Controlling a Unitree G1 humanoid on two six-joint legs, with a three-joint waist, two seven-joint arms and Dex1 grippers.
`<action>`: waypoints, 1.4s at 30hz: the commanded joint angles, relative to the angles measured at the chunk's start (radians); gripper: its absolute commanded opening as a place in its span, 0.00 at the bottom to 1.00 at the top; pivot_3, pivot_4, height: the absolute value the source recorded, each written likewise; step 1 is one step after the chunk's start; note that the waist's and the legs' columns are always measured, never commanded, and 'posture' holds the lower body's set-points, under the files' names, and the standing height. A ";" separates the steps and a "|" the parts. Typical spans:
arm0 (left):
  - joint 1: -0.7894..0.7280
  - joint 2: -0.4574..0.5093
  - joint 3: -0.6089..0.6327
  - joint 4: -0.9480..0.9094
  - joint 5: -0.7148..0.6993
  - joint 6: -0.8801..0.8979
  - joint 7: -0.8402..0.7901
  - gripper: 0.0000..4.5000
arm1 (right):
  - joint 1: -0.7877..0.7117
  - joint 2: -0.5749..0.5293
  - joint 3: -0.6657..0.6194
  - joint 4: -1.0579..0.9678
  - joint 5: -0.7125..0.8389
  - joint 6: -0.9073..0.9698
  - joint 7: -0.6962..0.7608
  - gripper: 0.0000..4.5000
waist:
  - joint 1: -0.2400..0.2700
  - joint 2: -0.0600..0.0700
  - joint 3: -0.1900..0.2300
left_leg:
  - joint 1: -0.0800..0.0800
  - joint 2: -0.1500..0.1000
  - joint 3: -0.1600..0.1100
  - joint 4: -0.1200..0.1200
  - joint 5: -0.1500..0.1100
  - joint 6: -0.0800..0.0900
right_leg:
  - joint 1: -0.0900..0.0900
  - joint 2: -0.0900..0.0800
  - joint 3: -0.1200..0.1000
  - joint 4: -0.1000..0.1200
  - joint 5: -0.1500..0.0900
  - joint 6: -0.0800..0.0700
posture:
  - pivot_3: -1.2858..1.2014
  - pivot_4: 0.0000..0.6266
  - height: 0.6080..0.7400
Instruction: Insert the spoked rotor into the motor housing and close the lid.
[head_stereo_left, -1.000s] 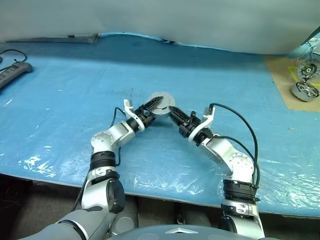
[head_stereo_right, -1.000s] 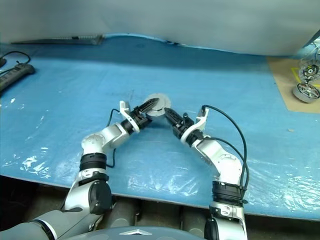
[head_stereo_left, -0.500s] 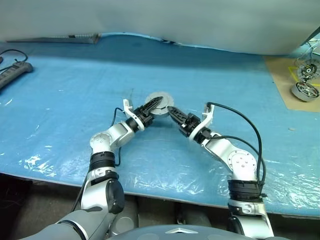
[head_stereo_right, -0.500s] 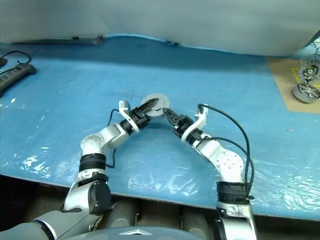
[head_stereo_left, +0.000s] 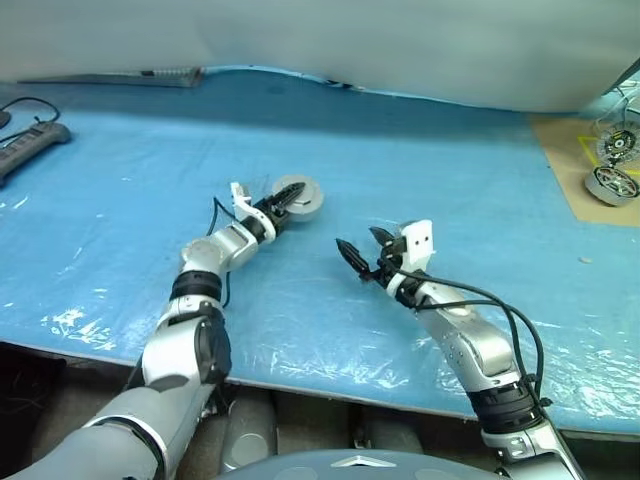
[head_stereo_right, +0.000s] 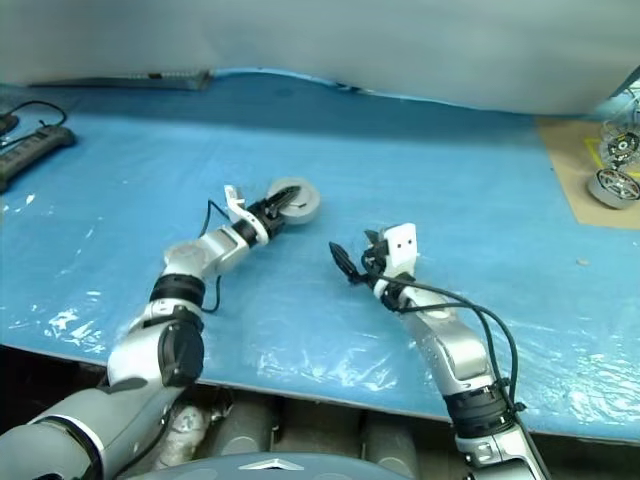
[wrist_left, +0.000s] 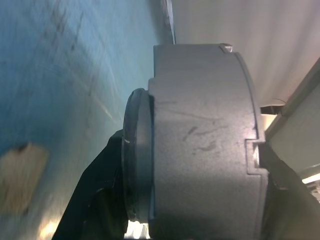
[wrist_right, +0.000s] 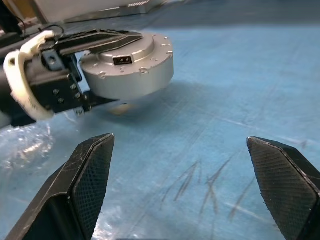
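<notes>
Black fingers of your left gripper (head_stereo_left: 285, 201) are clamped across the motor housing (head_stereo_left: 300, 197), one over its top face and one beneath, holding the silver can just clear of the blue table cover (head_stereo_left: 120, 190). Your right gripper (head_stereo_left: 362, 252) sits well apart to its right, jaws spread wide with nothing between them. At the table's far right a duplicate motor (head_stereo_left: 610, 181) rests on a brown board (head_stereo_left: 565, 165).

motor housing (wrist_left: 200, 145) interior hidden, far motors (head_stereo_left: 612, 165) tiny
</notes>
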 joint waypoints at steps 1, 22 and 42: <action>-0.140 0.028 0.009 0.144 0.060 -0.144 -0.074 0.53 | 0.024 0.014 0.002 -0.005 -0.159 -0.170 -0.028 1.00 | 0.000 0.000 0.000 | 0.000 0.000 0.000 0.000 0.000 0.000 | 0.000 0.000 0.000 0.000 0.000 0.000 | 0.52 0.24 1.00; -0.260 0.016 0.058 0.400 0.272 -0.348 0.066 0.99 | 0.075 0.070 -0.022 0.032 -0.347 -0.223 -0.020 1.00 | -0.004 0.000 0.000 | 0.003 0.000 -0.003 0.000 0.002 0.003 | 0.005 -0.001 0.001 0.000 0.001 -0.002 | 0.52 0.24 1.00; 0.440 0.179 -0.498 -0.524 0.603 -0.291 -0.272 0.99 | 0.135 0.083 -0.047 0.007 -0.310 -0.200 0.064 1.00 | -0.030 0.003 -0.002 | 0.035 0.006 0.006 -0.012 0.000 0.006 | 0.028 -0.002 0.008 -0.004 -0.007 -0.014 | 0.52 0.24 1.00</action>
